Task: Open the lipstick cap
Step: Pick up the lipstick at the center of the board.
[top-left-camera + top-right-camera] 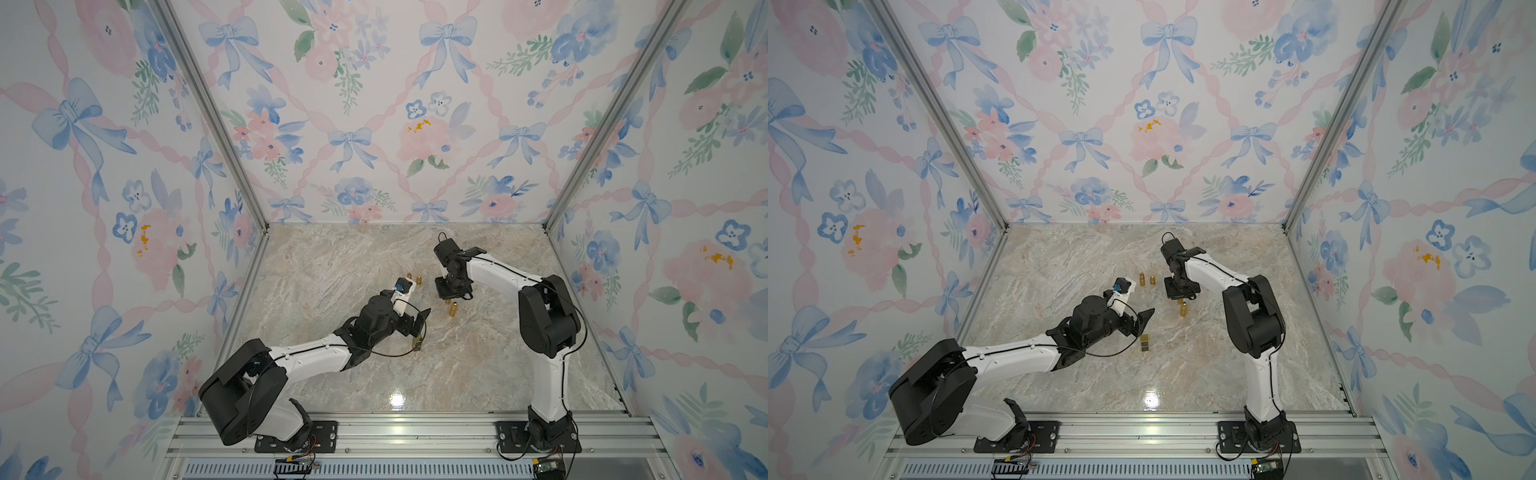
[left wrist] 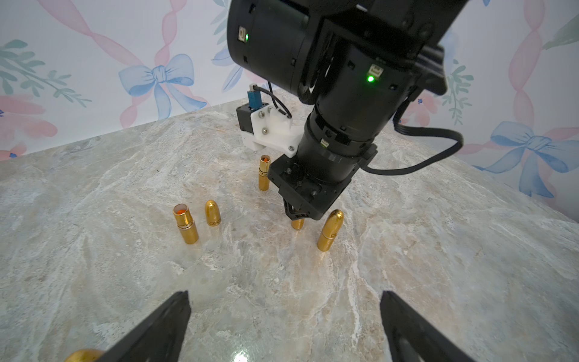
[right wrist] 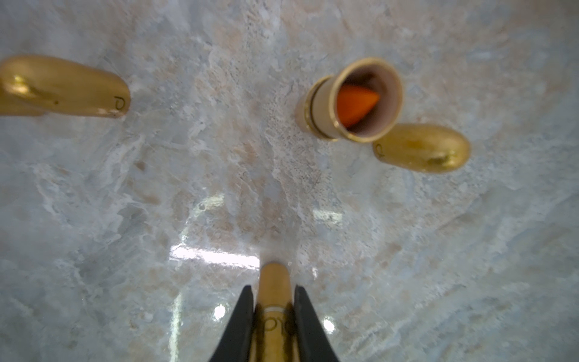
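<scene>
Here the gold lipstick [image 3: 273, 275] stands upright on the counter [image 3: 125, 203], cap on, pinched between the narrow-set fingers of the right hand [image 3: 273, 286]. Near that lipstick stands an uncapped tube [image 3: 354, 100] showing an orange stick, with a loose bullet-shaped cap [image 3: 421, 147] just beside it. The left hand [image 2: 284, 293] hangs wide and holds nothing. The counter is glossy beige-grey marble with bright reflections. Wallpaper [image 1: 353, 141] with blue bows, pink ribbons and flowers covers the walls beyond the lipstick. Dark looped lettering on the gold shells is too blurred to read.
</scene>
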You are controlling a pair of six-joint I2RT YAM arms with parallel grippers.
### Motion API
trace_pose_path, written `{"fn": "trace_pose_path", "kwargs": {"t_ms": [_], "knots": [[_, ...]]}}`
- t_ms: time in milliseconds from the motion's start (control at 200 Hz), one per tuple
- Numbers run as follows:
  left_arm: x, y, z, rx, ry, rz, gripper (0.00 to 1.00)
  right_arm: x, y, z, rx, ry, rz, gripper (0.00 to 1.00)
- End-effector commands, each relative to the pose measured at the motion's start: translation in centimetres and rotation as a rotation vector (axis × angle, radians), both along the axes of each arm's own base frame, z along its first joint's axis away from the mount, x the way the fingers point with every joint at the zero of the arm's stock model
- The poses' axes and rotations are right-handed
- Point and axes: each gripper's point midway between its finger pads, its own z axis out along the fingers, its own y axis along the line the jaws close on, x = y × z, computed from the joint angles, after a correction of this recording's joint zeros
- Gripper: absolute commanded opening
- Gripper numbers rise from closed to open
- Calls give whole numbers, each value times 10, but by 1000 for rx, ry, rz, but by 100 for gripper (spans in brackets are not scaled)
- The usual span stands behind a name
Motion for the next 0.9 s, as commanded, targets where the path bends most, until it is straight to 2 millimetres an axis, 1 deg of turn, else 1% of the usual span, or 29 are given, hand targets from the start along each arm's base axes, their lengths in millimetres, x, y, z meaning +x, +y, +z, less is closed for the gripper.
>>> {"fn": "trace_pose_path", "kwargs": {"t_ms": [0, 255, 375, 540, 650, 770, 895], "knots": [[-2, 8, 8, 17, -43, 17, 98, 2, 12, 43, 65, -70, 13, 19], [-8, 26, 9, 45, -84, 33, 98, -21, 40, 81, 197, -69, 66, 19], [-12, 30, 6, 56, -92, -9, 92, -38, 57, 99, 256, -62, 102, 19], [-21, 27, 3, 60, -102, -127, 87, -65, 79, 123, 338, -43, 155, 19], [-21, 26, 2, 65, -110, -168, 84, -82, 91, 136, 397, -22, 170, 19], [-24, 23, 2, 63, -132, -222, 76, -99, 105, 148, 481, 15, 189, 20], [-26, 18, 2, 60, -150, -258, 67, -111, 117, 158, 546, 33, 200, 20]]}}
